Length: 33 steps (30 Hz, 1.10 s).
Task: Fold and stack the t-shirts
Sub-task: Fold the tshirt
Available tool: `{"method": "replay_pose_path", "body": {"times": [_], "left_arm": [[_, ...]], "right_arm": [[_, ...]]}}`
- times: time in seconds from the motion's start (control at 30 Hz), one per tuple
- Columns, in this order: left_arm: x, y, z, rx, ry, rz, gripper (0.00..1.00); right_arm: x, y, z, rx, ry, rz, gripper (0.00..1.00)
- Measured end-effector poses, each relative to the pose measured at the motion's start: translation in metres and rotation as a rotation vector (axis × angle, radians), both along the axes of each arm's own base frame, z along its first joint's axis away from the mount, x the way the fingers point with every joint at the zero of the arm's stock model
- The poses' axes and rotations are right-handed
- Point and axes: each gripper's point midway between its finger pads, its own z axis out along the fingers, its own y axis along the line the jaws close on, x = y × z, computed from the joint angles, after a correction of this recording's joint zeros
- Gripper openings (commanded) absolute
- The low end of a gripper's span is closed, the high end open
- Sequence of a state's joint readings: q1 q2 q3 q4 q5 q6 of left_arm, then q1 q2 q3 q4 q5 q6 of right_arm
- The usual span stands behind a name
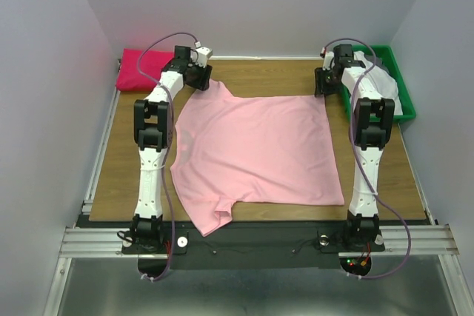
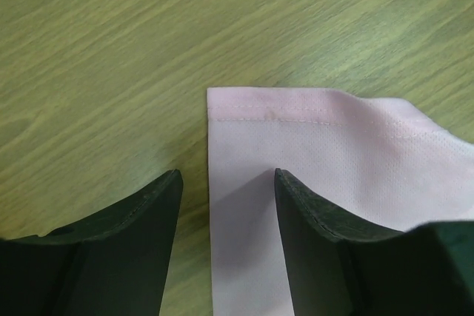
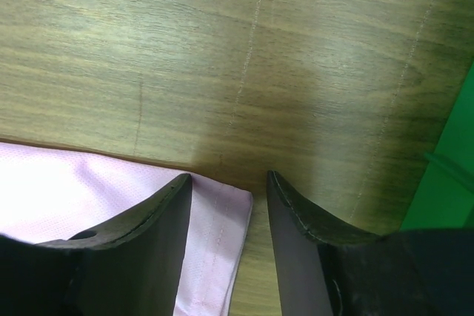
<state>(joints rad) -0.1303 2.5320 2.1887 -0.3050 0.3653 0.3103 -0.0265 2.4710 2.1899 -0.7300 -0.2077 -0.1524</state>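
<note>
Wooden table [image 1: 111, 175], brown grain, fills the middle of the top view. Light pink t-shirt [image 1: 255, 149] lies spread flat across the table centre, one sleeve toward the lower middle and the other toward the upper left by the left arm. It is smooth, with few wrinkles.

Green plastic bin [image 1: 395, 72] sits at the upper right, on the table's back right corner. It holds a bundle of white and grey cloth [image 1: 385, 88]. The right arm covers part of the bundle, so a shirt count cannot be told. Magenta shirt [image 1: 141, 68] lies folded in a flat, neat rectangle at the upper left corner, partly behind the left arm.

Left gripper [image 1: 198, 79] is at the pink shirt's upper left corner. In the left wrist view its fingers [image 2: 141, 212] stand apart. One is over bare wood [image 2: 111, 49] and the other over the cloth [image 2: 333, 153], with the shirt's straight edge between them. The stitched hem and fine knit weave show. Contact with the cloth cannot be told.

Right gripper [image 1: 324, 83] is at the shirt's upper right corner. In the right wrist view its black fingers [image 3: 155, 234] are parted. The hemmed corner [image 3: 222, 220] lies in the gap, not pinched. A sliver of the green bin wall [image 3: 444, 183] is cut off at the right edge.
</note>
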Motion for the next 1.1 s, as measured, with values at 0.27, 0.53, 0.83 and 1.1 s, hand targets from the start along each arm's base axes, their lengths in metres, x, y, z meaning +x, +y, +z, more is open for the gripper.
{"method": "replay_pose_path", "body": {"times": [0.27, 0.53, 0.83, 1.1], "left_arm": [[0.013, -0.012, -0.001, 0.044, -0.029, -0.018, 0.47], [0.011, -0.017, -0.001, 0.053, -0.04, -0.07, 0.0], [0.013, -0.015, 0.0, 0.063, -0.052, -0.083, 0.0], [0.005, -0.007, 0.014, 0.057, -0.056, -0.101, 0.0]], "right_arm": [[0.001, -0.002, -0.001, 0.01, -0.003, -0.002, 0.38], [0.004, -0.006, -0.001, 0.021, -0.013, -0.01, 0.09], [0.006, 0.011, 0.002, 0.082, -0.022, 0.027, 0.01], [0.014, 0.015, 0.015, 0.094, -0.06, 0.039, 0.01]]}}
